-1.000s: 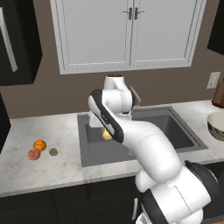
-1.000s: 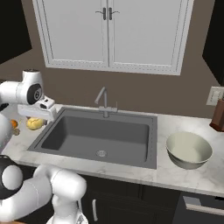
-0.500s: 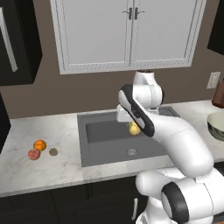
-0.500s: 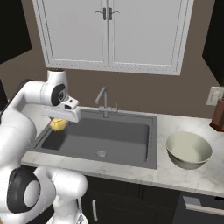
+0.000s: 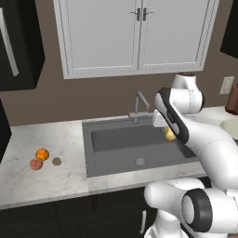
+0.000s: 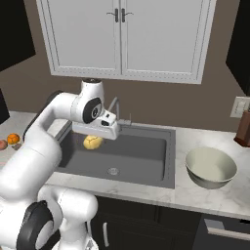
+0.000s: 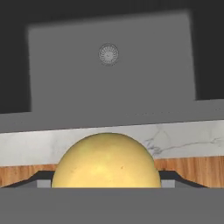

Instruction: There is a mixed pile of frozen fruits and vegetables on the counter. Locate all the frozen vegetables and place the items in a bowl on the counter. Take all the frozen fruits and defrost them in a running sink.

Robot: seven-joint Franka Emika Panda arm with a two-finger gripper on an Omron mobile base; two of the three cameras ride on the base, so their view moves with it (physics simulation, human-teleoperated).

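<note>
My gripper (image 6: pixel 93 138) is shut on the pale yellow lumpy vegetable (image 6: pixel 93 142), holding it in the air over the dark sink (image 6: pixel 146 158). In the left base view the yellow piece (image 5: pixel 170 135) hangs above the sink's right part (image 5: pixel 116 151). The hand view has the yellow piece (image 7: pixel 106 162) between the fingers, with the sink's drain (image 7: pixel 108 54) and a strip of counter (image 7: pixel 183 140) beyond. On the counter left of the sink lie the orange ball (image 5: pixel 42 154), the reddish-pink ball (image 5: pixel 36 163) and the grey-brown disc (image 5: pixel 56 161). The beige bowl (image 6: pixel 211 167) stands right of the sink.
A slim silver faucet (image 5: pixel 139 104) rises behind the sink. A brown knife block (image 6: pixel 242 129) stands at the far right of the counter. White wall cabinets (image 6: pixel 122 39) hang above, and a dark appliance (image 5: pixel 18 42) is at the left.
The arm has swung from the sink's left edge to its right side, carrying the yellow piece along. The three items on the counter have not moved.
</note>
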